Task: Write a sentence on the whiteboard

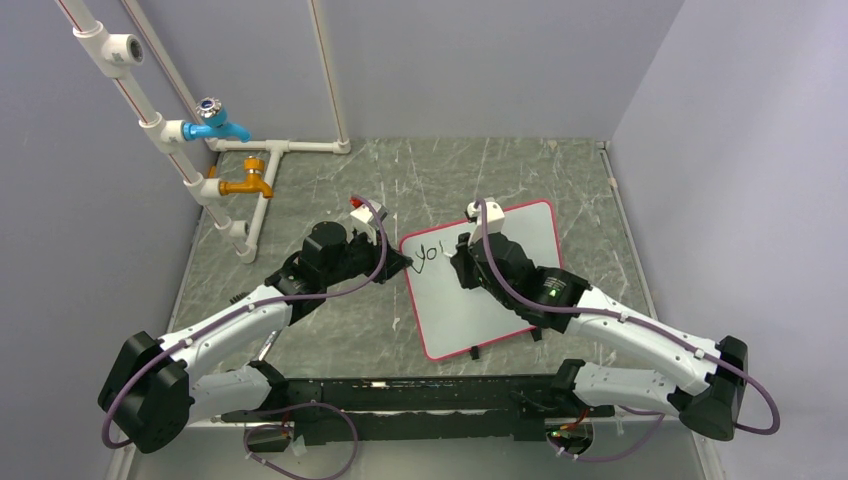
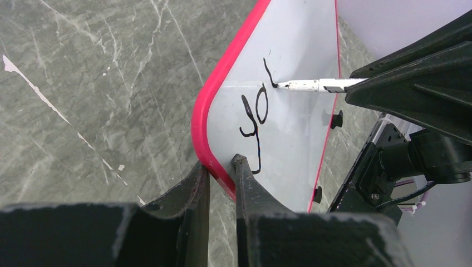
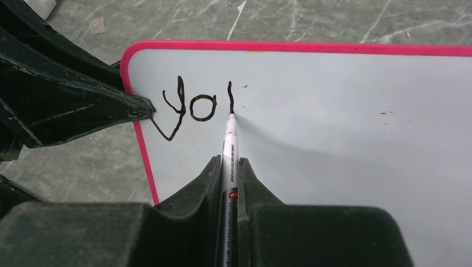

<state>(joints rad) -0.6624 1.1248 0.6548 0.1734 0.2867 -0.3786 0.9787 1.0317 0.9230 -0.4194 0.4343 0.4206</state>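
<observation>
Whiteboard (image 1: 505, 300) lies mid-worktop (image 1: 330, 190). Left fingers (image 2: 249, 192) closed on its pink left rim. Right fingers (image 3: 201, 186) clamp marker (image 3: 230, 136), tip touching board just right of written "yo".

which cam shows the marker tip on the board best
Right wrist view: the marker sticks out of the right claw, tip touching the whiteboard at a black stroke. Left wrist shows it side-on, smaller; top external shows it too small to make out.
</observation>
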